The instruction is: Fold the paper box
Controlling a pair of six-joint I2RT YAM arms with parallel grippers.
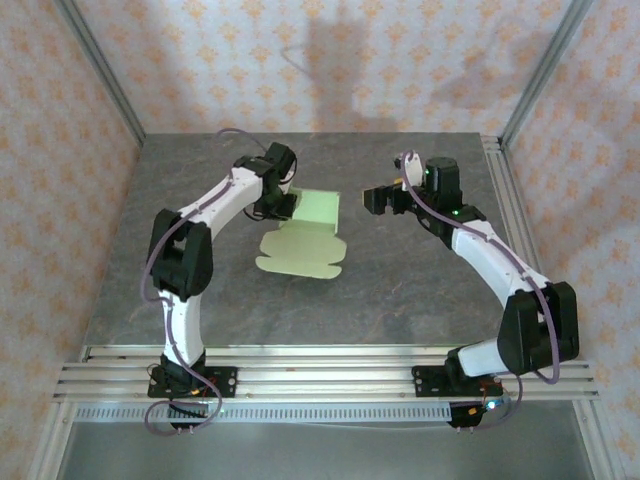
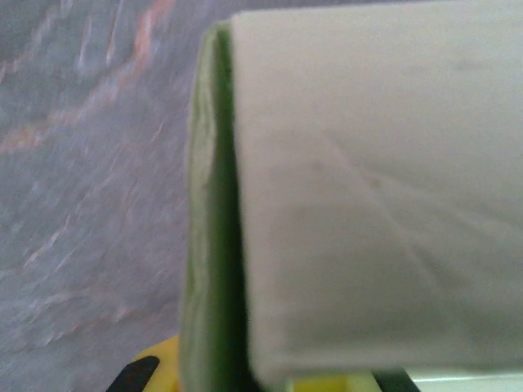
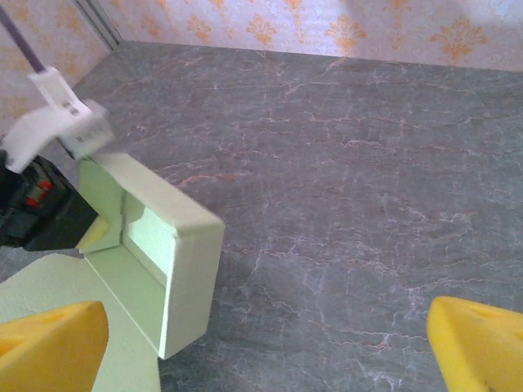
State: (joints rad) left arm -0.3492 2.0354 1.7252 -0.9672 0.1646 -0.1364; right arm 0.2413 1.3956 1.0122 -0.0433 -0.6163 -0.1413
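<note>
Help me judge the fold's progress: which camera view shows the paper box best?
Top external: it takes in the whole paper box, the raised part and the flat flaps. The right wrist view looks into the raised part but crops the flaps; the left wrist view gives a blurred close-up of one panel.

Grey marbled table (image 1: 400, 290), floral wallpaper walls (image 1: 350, 60)

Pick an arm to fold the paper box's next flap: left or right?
Right, probably: the right end effector is open and free beside the paper box; the left end effector is shut on it.
</note>
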